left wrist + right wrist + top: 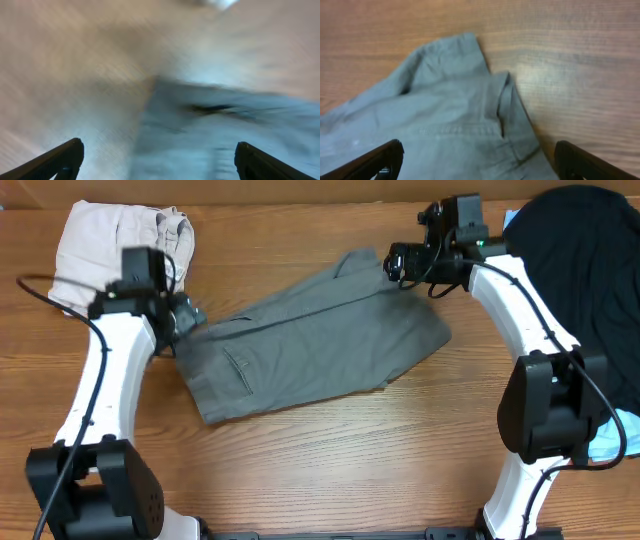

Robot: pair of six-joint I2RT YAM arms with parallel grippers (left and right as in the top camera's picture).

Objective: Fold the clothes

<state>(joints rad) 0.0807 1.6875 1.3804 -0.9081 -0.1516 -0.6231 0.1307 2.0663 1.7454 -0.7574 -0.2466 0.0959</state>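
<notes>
The mid-grey shorts (310,340) lie flat across the middle of the table, slit back pocket (240,368) facing up. My left gripper (185,315) is open at the shorts' left end; in the blurred left wrist view the grey cloth (220,135) lies between and ahead of its fingers (159,160). My right gripper (395,262) is open over the shorts' upper right corner; in the right wrist view the cloth (450,125) with a seam and slit lies between its fingers (479,160). A cream garment (105,240) sits back left. A black T-shirt (590,250) lies at the right.
A light blue item (610,442) lies at the right edge under the black T-shirt. Bare wooden table (350,470) stretches in front of the shorts. A black cable (40,290) runs by the left arm.
</notes>
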